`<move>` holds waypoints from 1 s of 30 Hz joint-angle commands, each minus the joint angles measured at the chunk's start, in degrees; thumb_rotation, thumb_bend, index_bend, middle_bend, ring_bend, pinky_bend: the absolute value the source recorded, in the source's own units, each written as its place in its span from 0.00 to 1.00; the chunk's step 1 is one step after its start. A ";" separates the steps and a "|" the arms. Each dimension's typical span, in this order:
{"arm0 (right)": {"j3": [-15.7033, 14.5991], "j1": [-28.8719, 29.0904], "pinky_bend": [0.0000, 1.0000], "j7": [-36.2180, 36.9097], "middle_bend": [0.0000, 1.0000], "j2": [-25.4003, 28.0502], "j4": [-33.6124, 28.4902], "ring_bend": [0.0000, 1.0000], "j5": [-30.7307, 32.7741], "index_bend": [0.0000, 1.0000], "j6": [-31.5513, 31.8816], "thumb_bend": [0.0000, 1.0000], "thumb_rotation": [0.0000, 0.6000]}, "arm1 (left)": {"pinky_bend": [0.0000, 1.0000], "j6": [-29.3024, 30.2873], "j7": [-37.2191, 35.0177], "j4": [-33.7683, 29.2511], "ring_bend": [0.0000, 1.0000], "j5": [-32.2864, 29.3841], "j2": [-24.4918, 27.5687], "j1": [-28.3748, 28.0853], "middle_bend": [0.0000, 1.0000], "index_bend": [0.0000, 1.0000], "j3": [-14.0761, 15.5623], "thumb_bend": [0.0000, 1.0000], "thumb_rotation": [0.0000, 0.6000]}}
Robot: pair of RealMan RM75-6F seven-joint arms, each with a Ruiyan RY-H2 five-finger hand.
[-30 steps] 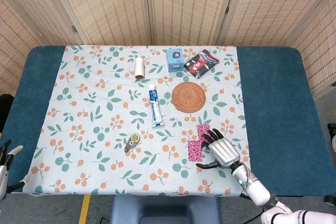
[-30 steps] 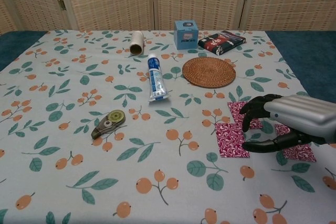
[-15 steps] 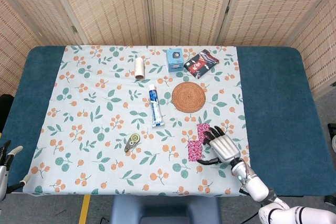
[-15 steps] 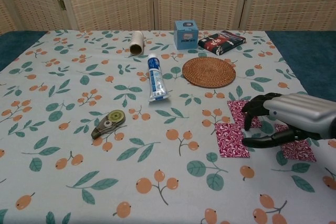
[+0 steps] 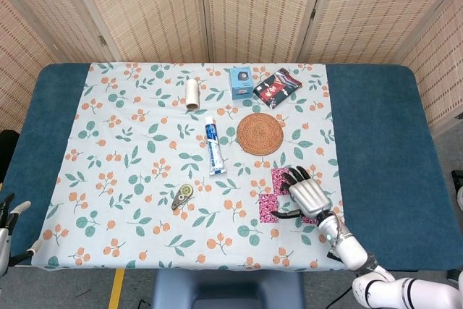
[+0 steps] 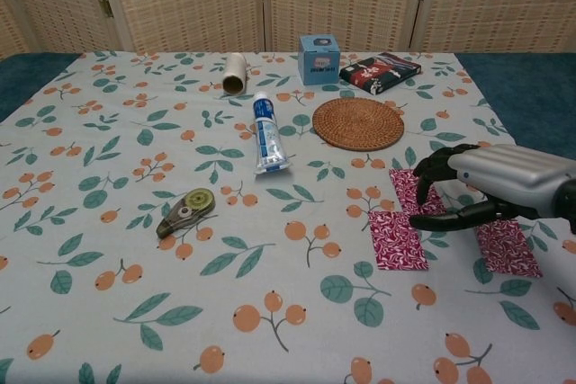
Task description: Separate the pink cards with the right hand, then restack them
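Tabletop (image 5: 376,142): blue felt-like surface, covered in the middle by a pale cloth (image 5: 130,179) printed with teal leaves and orange berries.

Pink cards: three visible in the chest view, flat, rectangular, with a fine pink-and-white pattern, lying near the front right corner of the cloth. One (image 6: 397,239) lies to the left of the hand, one (image 6: 409,188) sits partly under the fingers, one (image 6: 508,247) lies to the right, below the palm. Spread apart, not stacked.

Right hand (image 6: 490,188): silver metallic shell, black fingers (image 6: 430,168) curled downward over the middle card, thumb stretched toward the left card. It grips none of the cards.

Left hand (image 5: 9,226): only a sliver at the front left edge in the head view; fingers apart, holding nothing.

Other items, one each:
- woven round coaster (image 5: 260,134), rattan texture
- toothpaste tube (image 5: 213,146), white and blue
- blue cube box (image 5: 241,82)
- dark flat packet (image 5: 277,87), red print
- cream cylinder (image 5: 192,94) lying on its side
- green teardrop-shaped correction tape dispenser (image 5: 182,196)
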 commanded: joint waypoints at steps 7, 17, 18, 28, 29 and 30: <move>-1.18 -1.40 0.00 1.35 0.16 2.85 -4.49 0.00 -2.12 0.32 2.71 0.18 0.12 | 0.00 0.00 -0.13 0.04 0.12 0.24 -0.10 -0.16 0.06 0.22 -0.04 0.26 1.00; -3.71 -3.90 0.00 3.35 0.15 6.05 -11.22 0.00 -5.00 0.29 5.50 0.18 0.35 | 0.00 0.70 -0.23 -0.48 0.12 1.02 0.13 -0.10 0.06 0.22 0.16 0.26 1.00; -3.88 -4.06 0.00 3.60 0.14 6.12 -11.54 0.00 -5.10 0.27 5.56 0.18 0.37 | 0.00 0.78 -0.31 -0.46 0.12 1.06 0.18 -0.03 0.06 0.22 0.20 0.26 1.00; -3.78 -5.78 0.00 1.34 0.09 5.31 -14.80 0.00 -2.29 0.16 7.58 0.18 0.80 | 0.00 1.29 -0.91 -0.43 0.12 1.92 0.41 0.08 0.06 0.22 0.57 0.26 1.00; -3.64 -5.84 0.00 0.84 0.08 5.19 -15.02 0.00 -1.58 0.16 7.63 0.18 0.80 | 0.00 1.32 -0.94 -0.42 0.12 2.01 0.43 0.06 0.06 0.22 0.59 0.26 1.00; -3.41 -5.89 0.00 0.04 0.07 5.02 -15.42 0.00 -0.66 0.15 7.81 0.18 0.80 | 0.00 1.40 -0.99 -0.45 0.12 2.17 0.49 0.00 0.06 0.22 0.58 0.26 1.00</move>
